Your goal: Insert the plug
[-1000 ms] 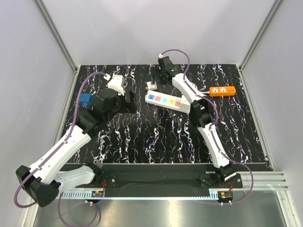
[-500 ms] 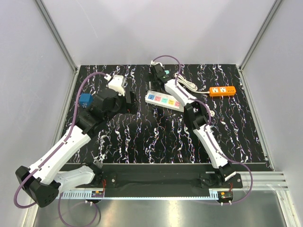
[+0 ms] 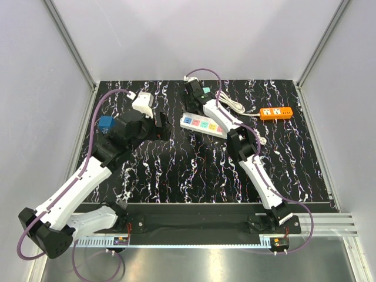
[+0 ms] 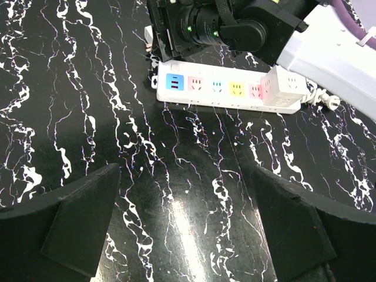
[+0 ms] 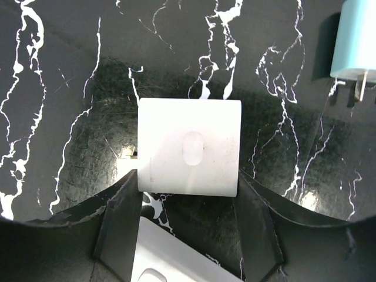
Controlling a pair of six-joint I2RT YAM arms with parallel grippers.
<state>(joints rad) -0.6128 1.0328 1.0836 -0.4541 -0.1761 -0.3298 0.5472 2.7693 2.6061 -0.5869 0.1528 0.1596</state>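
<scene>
A white power strip (image 3: 202, 124) with coloured sockets lies at the table's middle back; it also shows in the left wrist view (image 4: 226, 91), with a white adapter (image 4: 282, 86) in its right end. A white plug (image 5: 189, 147) lies flat on the table, one metal prong showing at its left. My right gripper (image 5: 188, 182) is closed on the plug's near end, a finger against each side; in the top view the gripper (image 3: 192, 94) hides it. My left gripper (image 4: 188, 217) is open and empty, over bare table left of the strip (image 3: 161, 126).
A teal plug (image 5: 352, 41) lies right of the white plug, also seen from above (image 3: 207, 91). An orange power strip (image 3: 276, 113) and a white cable (image 3: 235, 106) lie at the back right. A blue block (image 3: 106, 125) sits at the left edge.
My right gripper has come down onto the white plug. The left arm has barely moved.
</scene>
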